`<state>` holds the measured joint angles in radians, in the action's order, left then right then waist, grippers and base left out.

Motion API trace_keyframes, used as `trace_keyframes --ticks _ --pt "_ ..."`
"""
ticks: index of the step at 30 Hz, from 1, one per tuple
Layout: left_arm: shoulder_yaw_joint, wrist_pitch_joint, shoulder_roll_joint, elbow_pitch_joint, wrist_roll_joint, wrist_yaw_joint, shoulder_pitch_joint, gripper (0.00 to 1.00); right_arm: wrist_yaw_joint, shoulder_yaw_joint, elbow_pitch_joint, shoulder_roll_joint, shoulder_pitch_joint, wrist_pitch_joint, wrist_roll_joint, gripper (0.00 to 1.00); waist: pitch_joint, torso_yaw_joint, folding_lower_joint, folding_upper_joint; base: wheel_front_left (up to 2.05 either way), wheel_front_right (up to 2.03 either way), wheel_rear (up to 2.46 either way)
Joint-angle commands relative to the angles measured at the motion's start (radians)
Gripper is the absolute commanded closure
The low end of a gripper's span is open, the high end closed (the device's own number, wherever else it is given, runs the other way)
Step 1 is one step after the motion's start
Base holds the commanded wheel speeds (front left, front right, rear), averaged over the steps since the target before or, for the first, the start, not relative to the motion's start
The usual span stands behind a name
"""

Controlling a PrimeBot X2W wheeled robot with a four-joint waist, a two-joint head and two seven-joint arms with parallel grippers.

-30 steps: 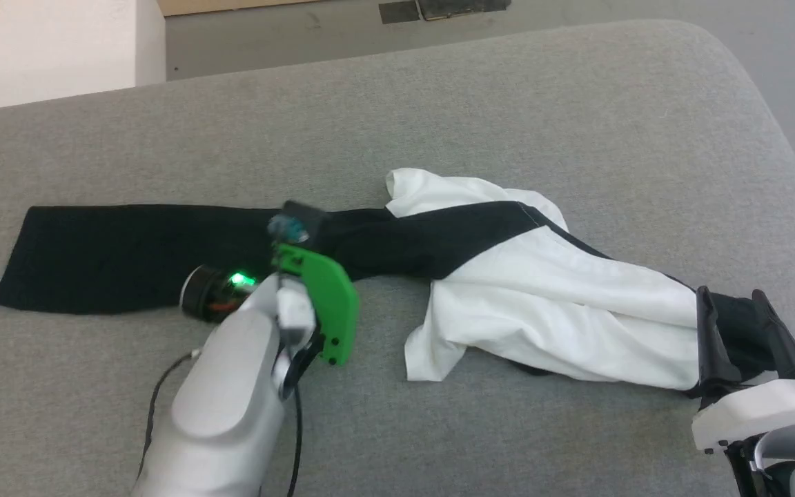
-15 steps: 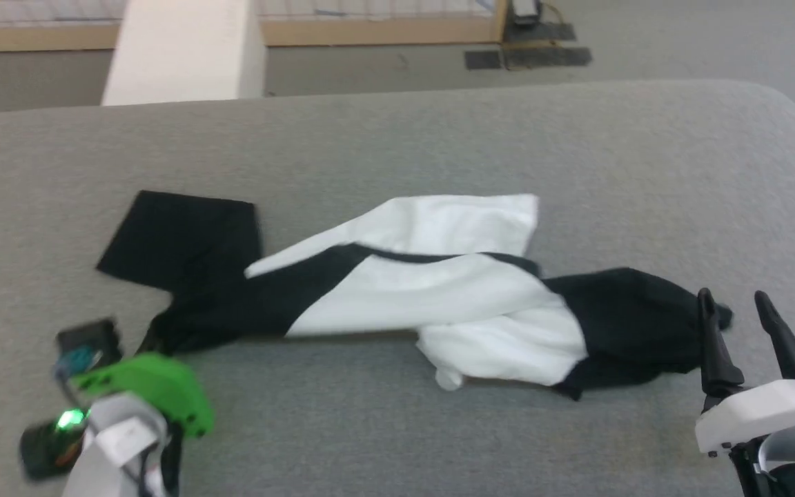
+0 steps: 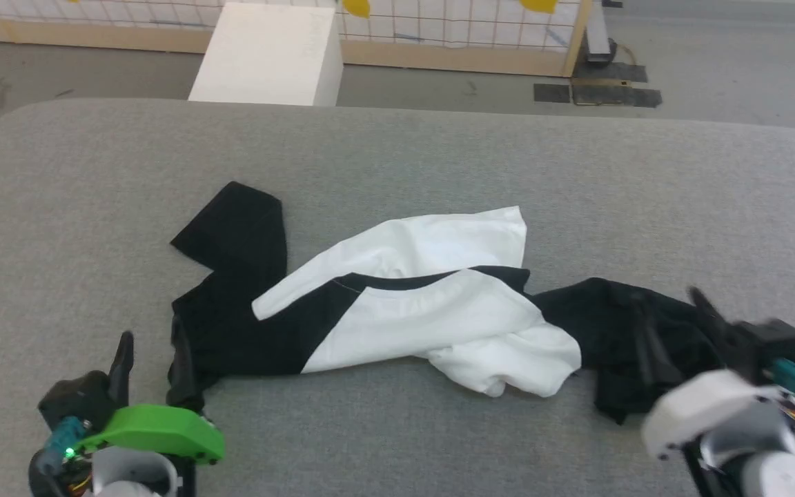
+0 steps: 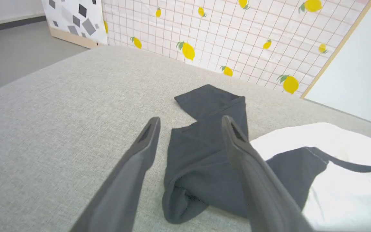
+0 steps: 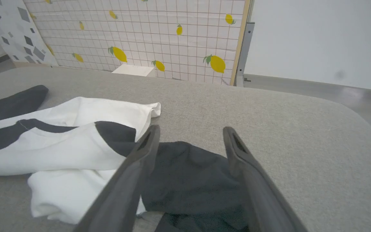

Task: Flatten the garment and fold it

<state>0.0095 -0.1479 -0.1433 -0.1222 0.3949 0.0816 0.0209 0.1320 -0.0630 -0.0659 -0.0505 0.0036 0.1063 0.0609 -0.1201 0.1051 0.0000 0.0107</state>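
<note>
Garment (image 3: 425, 310) lies bunched up in the middle of the head view, on a soft grey table (image 3: 397, 152). It is not flat. The white body part is folded over itself in the center, with a black band running across it. One black sleeve bends up to the upper left and makes a corner there. The other black sleeve sits in a crumpled heap to the lower right.

In the left wrist view, the garment (image 4: 204, 154) shows its black sleeve low in the middle, and the white part is at the lower right. In the right wrist view, the garment (image 5: 60, 145) is white on the left and dark at the bottom center.

The left claw (image 3: 151, 338) is at the lower left of the head view, with its two fingers apart. In its own view, the left claw (image 4: 190, 120) has one finger over the bare table and the other over the black sleeve. I cannot tell if it touches the cloth.

The right claw (image 3: 670, 304) is at the lower right and looks blurry. In its own view, the right claw (image 5: 191, 129) is spread wide over the dark heap, gripping nothing.

Behind the table are a white box (image 3: 266, 55) on the floor (image 3: 94, 69) and a screen with lemons (image 5: 140, 32).
</note>
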Motion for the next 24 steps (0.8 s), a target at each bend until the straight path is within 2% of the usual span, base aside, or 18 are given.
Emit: trace_keyframes --ticks 1,4,8,17,18,19,20,21,24 --pt "-0.012 -0.047 0.011 0.007 -0.019 -0.011 0.004 0.0 -0.001 0.032 0.0 -0.004 -0.04 0.013 -0.014 0.0 -0.007 0.019 0.0 -0.0107 0.0 0.0 0.0" --pt "-0.03 -0.096 0.027 0.02 -0.049 -0.021 0.022 0.0 -0.001 0.103 0.025 -0.02 -0.096 0.069 0.002 0.0 -0.026 0.035 0.0 -0.0107 0.0 0.0 0.0" --pt "-0.046 -0.112 0.05 0.025 -0.084 -0.034 0.053 0.0 -0.001 0.202 0.096 -0.061 -0.197 0.222 0.071 0.0 -0.058 0.057 0.0 -0.0107 0.0 0.0 0.0" --pt "-0.032 -0.114 0.083 0.022 -0.114 -0.061 0.082 0.0 -0.001 0.304 0.224 -0.071 -0.37 0.582 0.175 0.0 -0.095 0.091 0.0 -0.0107 0.0 0.0 0.0" --pt "-0.031 -0.114 0.084 0.019 -0.116 -0.064 0.082 0.0 -0.001 0.318 0.231 -0.078 -0.378 0.613 0.18 0.44 -0.095 0.093 0.0 -0.0107 0.0 0.0 0.0" --pt "-0.029 -0.114 0.086 0.015 -0.116 -0.066 0.082 0.0 -0.001 0.324 0.233 -0.082 -0.382 0.63 0.183 0.62 -0.094 0.094 0.0 -0.0107 0.0 0.0 0.0" --pt "-0.027 -0.114 0.087 0.009 -0.116 -0.068 0.082 0.0 -0.001 0.332 0.231 -0.088 -0.384 0.641 0.187 0.66 -0.091 0.095 0.0 -0.0107 0.0 0.0 0.0" --pt "-0.026 -0.114 0.088 0.005 -0.117 -0.068 0.08 0.0 -0.001 0.334 0.226 -0.09 -0.384 0.639 0.193 1.0 -0.087 0.095 0.0 -0.0107 0.0 0.0 0.0" --pt "-0.02 -0.114 0.091 -0.015 -0.124 -0.07 0.064 0.0 -0.001 0.333 0.152 -0.085 -0.334 0.583 0.256 1.0 -0.044 0.077 0.0 -0.0107 0.0 0.0 0.0"
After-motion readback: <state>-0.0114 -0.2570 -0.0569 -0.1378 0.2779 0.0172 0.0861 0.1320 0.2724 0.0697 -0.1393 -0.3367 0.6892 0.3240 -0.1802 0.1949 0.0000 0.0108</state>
